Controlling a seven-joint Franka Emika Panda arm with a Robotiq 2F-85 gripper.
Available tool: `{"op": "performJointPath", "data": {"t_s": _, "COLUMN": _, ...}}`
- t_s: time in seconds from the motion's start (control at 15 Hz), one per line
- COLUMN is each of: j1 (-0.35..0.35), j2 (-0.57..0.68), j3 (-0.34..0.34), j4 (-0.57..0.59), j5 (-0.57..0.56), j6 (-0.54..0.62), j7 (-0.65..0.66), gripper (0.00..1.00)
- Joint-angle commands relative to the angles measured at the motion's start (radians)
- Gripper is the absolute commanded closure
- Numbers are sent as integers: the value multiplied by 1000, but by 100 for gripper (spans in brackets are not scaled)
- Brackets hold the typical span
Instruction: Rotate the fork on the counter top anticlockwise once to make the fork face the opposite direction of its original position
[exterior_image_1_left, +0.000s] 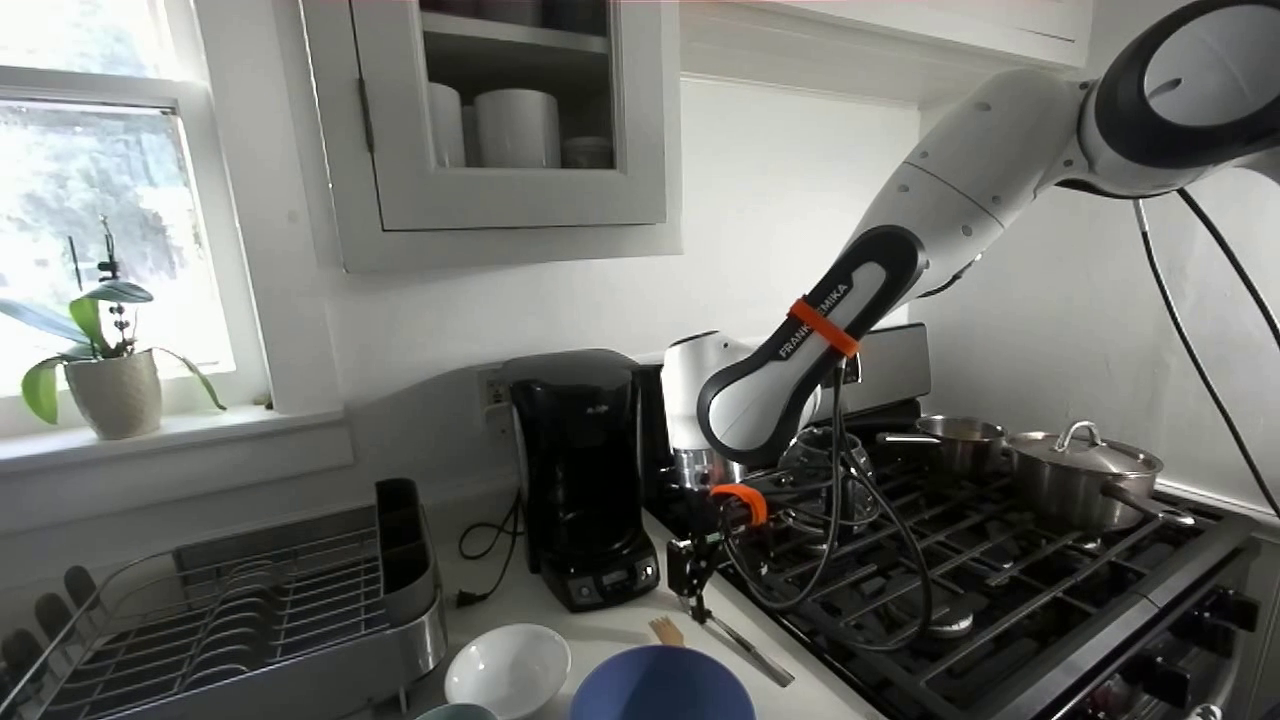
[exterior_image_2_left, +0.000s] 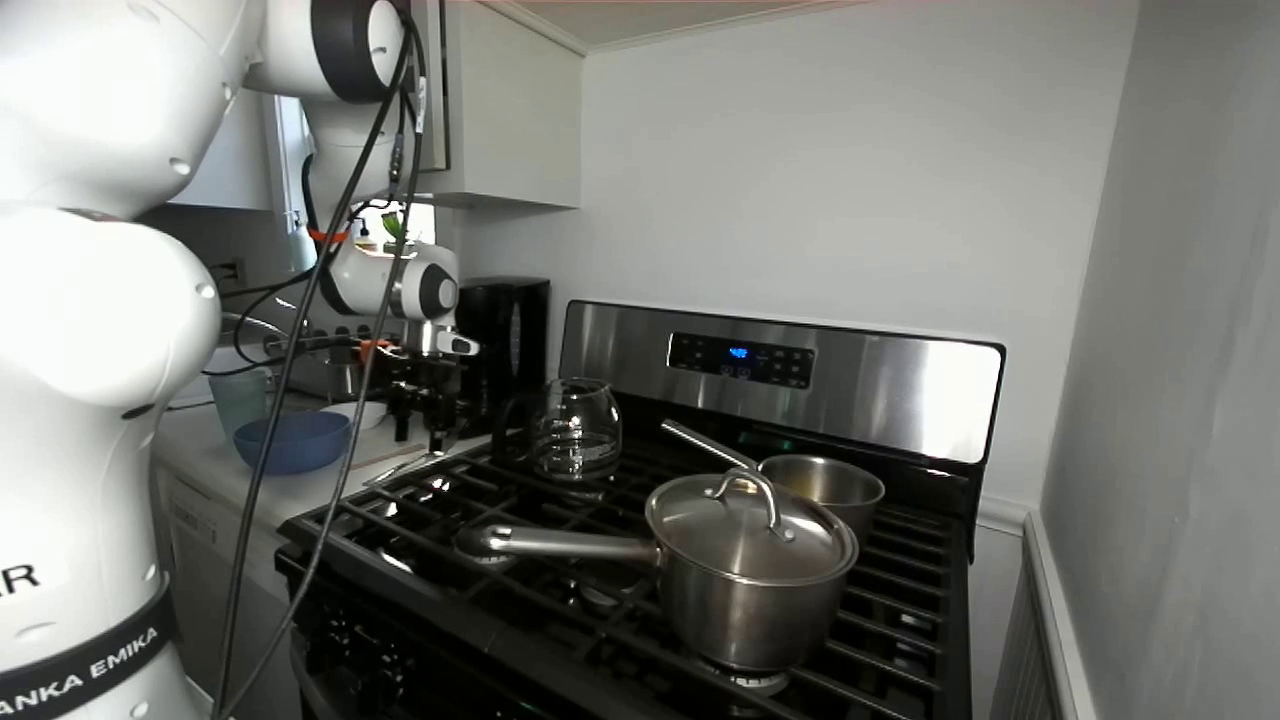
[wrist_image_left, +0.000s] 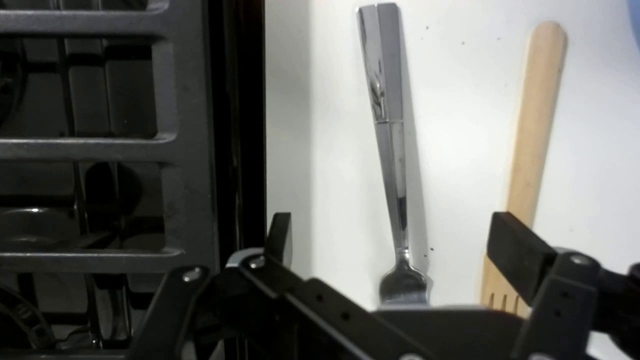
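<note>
Fingers (wrist_image_left: 520, 255): they are standing wide apart low over the tabletop (wrist_image_left: 455, 150), gripping nothing; the wrist view is showing the metal fork (wrist_image_left: 389, 105) lying between them.
Metal fork: it is resting on the tabletop near the gas stove (exterior_image_2_left: 900, 400); in the wrist view its handle is pointing to the top and its head is partly hidden at the bottom; in an exterior view the fingers are standing at its head end.
Slotted wooden utensil (wrist_image_left: 535, 115): it is lying beside the metal fork, one finger overlapping it in the wrist view; in an exterior view only its slotted end is showing past the blue bowl (exterior_image_1_left: 662, 690).
Blue bowl: both exterior views are showing it; the wrist view is catching a sliver.
White bowl (exterior_image_1_left: 508, 665): it is standing between the blue bowl and the dish rack (exterior_image_1_left: 415, 645).
Cables (exterior_image_2_left: 397, 155): they are hanging from the arm (exterior_image_2_left: 90, 330) across the blue bowl in an exterior view.
Coffee maker (exterior_image_1_left: 585, 480): it is standing near the fingers, at the wall (exterior_image_2_left: 800, 180).
Gas stove: it is carrying a lidded saucepan (exterior_image_2_left: 750, 610), a smaller saucepan (exterior_image_2_left: 862, 508) and a glass carafe (exterior_image_2_left: 575, 440).
Tabletop: it is showing white, with dark specks (wrist_image_left: 432, 249) near the metal fork.
Room: a cabinet (exterior_image_1_left: 520, 200) is hanging over the coffee maker; a potted orchid (exterior_image_1_left: 115, 395) is standing at a window (exterior_image_1_left: 95, 200).
</note>
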Motion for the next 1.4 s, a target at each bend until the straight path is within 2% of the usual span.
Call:
{"op": "performJointPath", "data": {"t_s": 0.0, "j1": 23, "j2": 13, "j3": -17, "j4": 20, "j5": 68, "j6": 33, "j7": -6, "gripper": 0}}
{"op": "performJointPath", "data": {"t_s": 0.13, "j1": 20, "j2": -5, "j3": -5, "j4": -18, "j5": 102, "j6": 101, "j7": -25, "gripper": 0}}
{"op": "performJointPath", "data": {"t_s": 0.4, "j1": 34, "j2": 7, "j3": 0, "j4": -36, "j5": 117, "j6": 126, "j7": -79, "gripper": 0}}
{"op": "performJointPath", "data": {"t_s": 0.6, "j1": 56, "j2": 16, "j3": -19, "j4": -43, "j5": 85, "j6": 134, "j7": -101, "gripper": 0}}
{"op": "performJointPath", "data": {"t_s": 0.93, "j1": 54, "j2": 1, "j3": -40, "j4": -66, "j5": 81, "j6": 137, "j7": -130, "gripper": 1}}
{"op": "performJointPath", "data": {"t_s": 1.0, "j1": 58, "j2": 2, "j3": -49, "j4": -67, "j5": 73, "j6": 142, "j7": -128, "gripper": 19}}
{"op": "performJointPath", "data": {"t_s": 1.13, "j1": 58, "j2": 3, "j3": -58, "j4": -70, "j5": 71, "j6": 146, "j7": -127, "gripper": 30}}
{"op": "performJointPath", "data": {"t_s": 1.33, "j1": 58, "j2": 9, "j3": -61, "j4": -73, "j5": 79, "j6": 155, "j7": -126, "gripper": 52}}
